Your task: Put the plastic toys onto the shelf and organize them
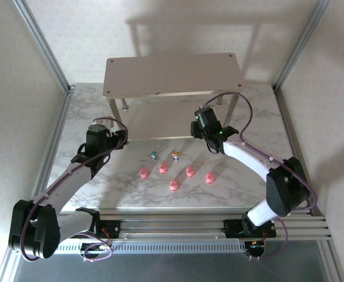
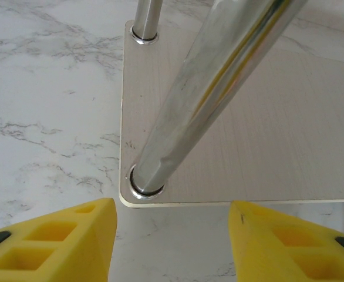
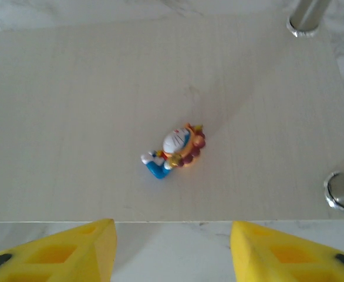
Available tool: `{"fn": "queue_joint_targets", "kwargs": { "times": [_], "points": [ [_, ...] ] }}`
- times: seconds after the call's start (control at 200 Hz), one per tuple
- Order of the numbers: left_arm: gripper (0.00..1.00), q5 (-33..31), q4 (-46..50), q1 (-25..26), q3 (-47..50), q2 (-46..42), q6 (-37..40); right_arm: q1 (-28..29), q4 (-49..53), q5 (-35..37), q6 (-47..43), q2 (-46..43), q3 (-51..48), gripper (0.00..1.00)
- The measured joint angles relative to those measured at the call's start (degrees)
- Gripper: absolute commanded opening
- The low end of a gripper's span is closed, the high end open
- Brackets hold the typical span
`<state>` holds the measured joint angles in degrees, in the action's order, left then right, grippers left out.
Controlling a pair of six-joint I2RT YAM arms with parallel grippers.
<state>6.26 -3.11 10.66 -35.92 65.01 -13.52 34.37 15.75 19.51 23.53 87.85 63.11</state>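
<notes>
The shelf (image 1: 172, 71) stands at the back of the table, its beige lower board (image 3: 101, 106) close under my right wrist camera. A red, white and blue figurine (image 3: 175, 150) lies on its side on that board. My right gripper (image 3: 172, 252) hangs open just in front of the board's edge with nothing between its fingers. Several pink pig toys (image 1: 174, 185) and two small figurines (image 1: 154, 155) (image 1: 175, 155) sit on the marble in front of the shelf. My left gripper (image 2: 172, 247) is open and empty at the shelf's front left leg (image 2: 178, 129).
The marble table (image 1: 78, 123) is walled by a metal frame post on each side (image 1: 43, 44). Silver shelf legs (image 3: 343, 191) stand at the board's corners. My right gripper (image 1: 199, 124) and left gripper (image 1: 121, 138) flank the shelf's front.
</notes>
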Motion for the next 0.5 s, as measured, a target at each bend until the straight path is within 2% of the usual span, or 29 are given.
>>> {"fn": "queue_joint_targets", "kwargs": {
  "times": [0.215,0.501],
  "points": [
    [0.53,0.00,0.00,0.00,0.00,0.02,0.00,-1.11,-4.37,1.49,8.83,1.42,-3.56,0.54],
    [0.52,0.00,-0.02,0.00,0.00,0.61,0.02,-1.51,-8.02,0.81,14.05,8.35,-3.02,0.54]
  ]
}}
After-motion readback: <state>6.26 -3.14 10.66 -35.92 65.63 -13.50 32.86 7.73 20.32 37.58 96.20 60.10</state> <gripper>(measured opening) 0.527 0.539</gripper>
